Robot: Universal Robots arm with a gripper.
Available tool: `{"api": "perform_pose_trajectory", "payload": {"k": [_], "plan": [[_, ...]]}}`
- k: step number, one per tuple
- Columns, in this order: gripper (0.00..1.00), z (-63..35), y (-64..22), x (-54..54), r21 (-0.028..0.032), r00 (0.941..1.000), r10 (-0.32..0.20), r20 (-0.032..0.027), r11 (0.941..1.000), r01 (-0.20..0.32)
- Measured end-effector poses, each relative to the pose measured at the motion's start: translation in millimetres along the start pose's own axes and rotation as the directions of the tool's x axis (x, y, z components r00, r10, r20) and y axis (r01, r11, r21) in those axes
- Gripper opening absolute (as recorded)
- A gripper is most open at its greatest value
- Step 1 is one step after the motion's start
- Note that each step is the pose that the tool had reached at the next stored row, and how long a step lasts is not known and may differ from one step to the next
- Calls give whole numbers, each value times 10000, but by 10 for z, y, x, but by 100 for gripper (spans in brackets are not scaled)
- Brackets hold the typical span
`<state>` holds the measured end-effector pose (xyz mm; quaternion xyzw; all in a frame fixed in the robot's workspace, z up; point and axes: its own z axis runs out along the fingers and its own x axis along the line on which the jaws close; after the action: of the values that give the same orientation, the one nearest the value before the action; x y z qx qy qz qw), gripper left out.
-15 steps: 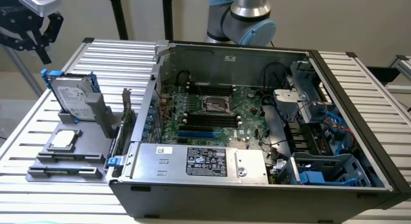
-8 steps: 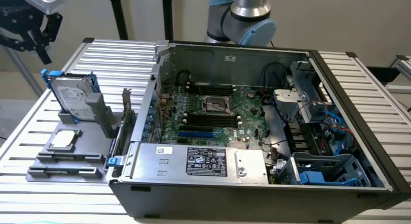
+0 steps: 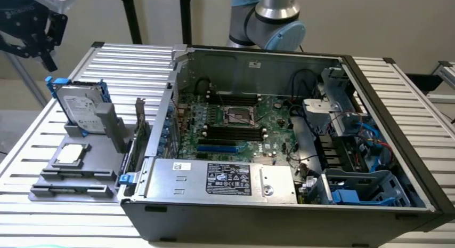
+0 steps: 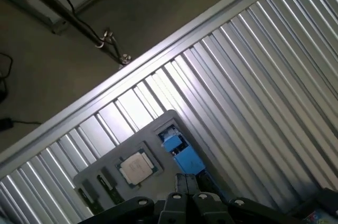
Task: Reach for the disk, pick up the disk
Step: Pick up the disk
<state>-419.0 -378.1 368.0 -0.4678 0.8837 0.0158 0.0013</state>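
- Silver-grey metal disk [image 3: 80,105], with a white label on its face and blue rails along its edges. It stands on edge, leaning back a little, in a slot at the far end of the grey holder [image 3: 99,165].
- Grey holder: sits on the slatted metal table [image 3: 128,61], at the exterior view's left of the open computer case [image 3: 284,221].
- Small square chip [image 3: 73,153]: lies flat in a recess of the same holder, nearer the camera than the disk and apart from it.
- Gripper [image 4: 186,179], black: fingers pressed together with nothing between them (a closed, empty hand). In the exterior view it hangs above the disk and to that view's left, well clear of it and touching nothing. The wrist view looks down past the fingertips onto the disk's blue top edge, with the chip beside it in the holder.
- Computer case: lid off, green board [image 3: 235,120] inside. A silver box with a black-and-white label [image 3: 220,178] sits along the near side.
- Arm [image 3: 274,16]: a grey joint with a blue cap, behind the case.
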Motion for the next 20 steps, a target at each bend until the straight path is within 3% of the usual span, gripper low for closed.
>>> {"api": "perform_pose_trajectory", "payload": {"k": [4, 9, 14, 20], "plan": [[11, 7, 0, 1, -13, 9974, -718, -19, 9974, 718], [11, 14, 0, 0, -32, 9867, -1626, -41, 9867, 1626], [11, 22, -1, 1, -52, 9678, -2516, -61, 9678, 2516], [11, 35, 1, -1, -78, 9374, -3482, -72, 9374, 3481]]}}
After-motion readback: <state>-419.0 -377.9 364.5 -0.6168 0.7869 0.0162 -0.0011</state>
